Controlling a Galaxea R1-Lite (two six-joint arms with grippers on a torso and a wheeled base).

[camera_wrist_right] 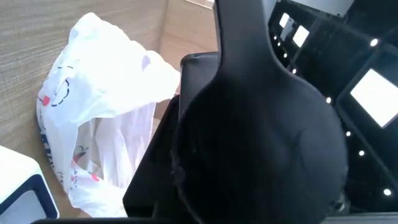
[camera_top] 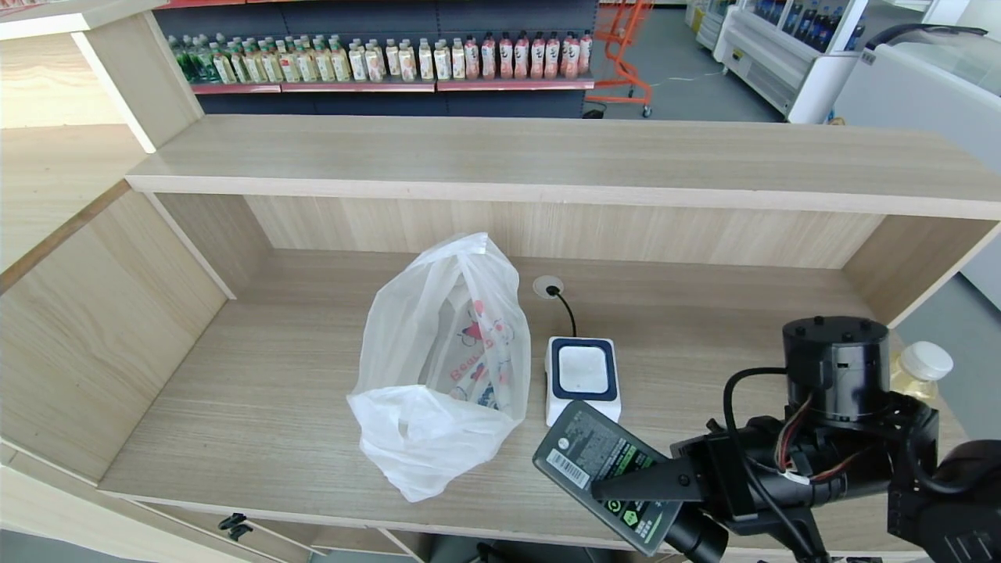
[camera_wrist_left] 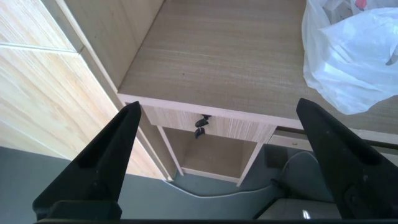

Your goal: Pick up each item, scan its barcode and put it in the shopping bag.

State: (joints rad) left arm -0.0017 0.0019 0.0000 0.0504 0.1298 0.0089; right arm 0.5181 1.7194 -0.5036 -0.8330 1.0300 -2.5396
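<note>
Nearest to me, right tool [camera_top: 618,493] is clenched on a flat dark grey box [camera_top: 606,457], label side up, tilted over the front of the desk [camera_top: 258,391], just in front of the scanner [camera_top: 583,375]. Left tool [camera_wrist_left: 219,106]: fingers spread wide, nothing between them, hanging off the desk's front edge. White shopping bag [camera_top: 438,367] stands mid-desk, just left of the scanner, with goods inside. Capped bottle [camera_top: 919,371] stands far right, behind the right arm.
</note>
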